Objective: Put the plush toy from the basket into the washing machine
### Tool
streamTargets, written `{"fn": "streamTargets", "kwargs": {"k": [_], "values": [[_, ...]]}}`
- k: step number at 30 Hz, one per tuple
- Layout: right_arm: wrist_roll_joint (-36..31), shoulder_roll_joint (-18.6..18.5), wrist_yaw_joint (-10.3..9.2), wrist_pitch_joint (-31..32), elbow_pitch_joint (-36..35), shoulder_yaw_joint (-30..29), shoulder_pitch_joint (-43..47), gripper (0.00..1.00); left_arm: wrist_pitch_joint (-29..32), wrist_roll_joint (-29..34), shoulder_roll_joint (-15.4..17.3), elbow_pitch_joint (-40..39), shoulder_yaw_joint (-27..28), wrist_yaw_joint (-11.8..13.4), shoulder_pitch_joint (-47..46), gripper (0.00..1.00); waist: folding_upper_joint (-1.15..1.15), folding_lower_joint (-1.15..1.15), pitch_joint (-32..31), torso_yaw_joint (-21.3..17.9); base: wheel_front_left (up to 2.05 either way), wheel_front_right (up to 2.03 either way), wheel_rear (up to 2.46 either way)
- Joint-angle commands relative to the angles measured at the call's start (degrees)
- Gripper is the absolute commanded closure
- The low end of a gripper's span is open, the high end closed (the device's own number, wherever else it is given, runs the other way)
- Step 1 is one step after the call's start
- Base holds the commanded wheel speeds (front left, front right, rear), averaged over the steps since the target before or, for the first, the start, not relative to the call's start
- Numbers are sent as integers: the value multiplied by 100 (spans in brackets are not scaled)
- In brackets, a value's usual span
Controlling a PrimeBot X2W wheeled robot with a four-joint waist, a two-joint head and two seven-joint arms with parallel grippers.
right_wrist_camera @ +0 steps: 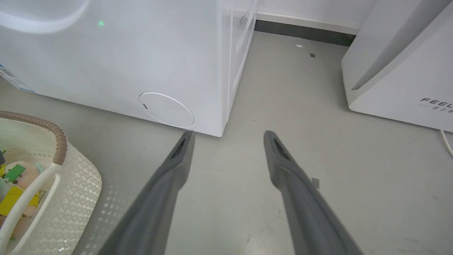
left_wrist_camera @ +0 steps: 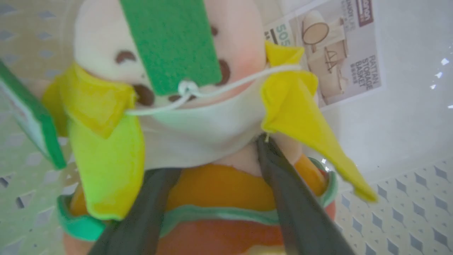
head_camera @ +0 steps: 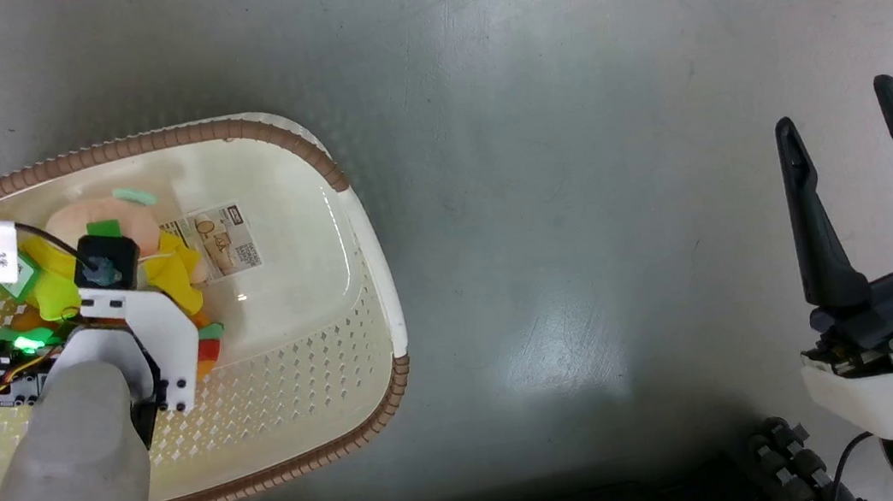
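Soft plush toy (left_wrist_camera: 201, 127), perforated oval basket (head_camera: 337, 334)

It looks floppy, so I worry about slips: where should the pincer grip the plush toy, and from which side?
Probably the orange middle of the plush toy, below the head, from above. It lies face up on the floor of the basket, flanks free, while the yellow flaps and green tag are thin and loose. The left pincer straddles that middle.
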Motion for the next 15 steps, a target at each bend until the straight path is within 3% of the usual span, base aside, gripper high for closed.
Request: {"fn": "streamTargets", "kwargs": {"k": [1,2,4,15], "values": [[-35,13,-5,-26,-33,11,-83,0,24,-53,7,62,-2,-12,-36,0,0,0,9,2,0,0,0],[-41,13,-5,-26,-36,13,-79,0,45,-68,-9,62,-6,-25,-44,0,0,0,16,7,0,0,0],[-50,13,-5,-26,-43,12,-73,0,45,-93,-32,62,-20,-73,-51,100,0,0,23,17,0,0,0],[-80,13,-5,-26,7,8,-77,0,-240,-255,-86,62,-46,-179,141,100,0,0,-183,50,0,0,0]]}}
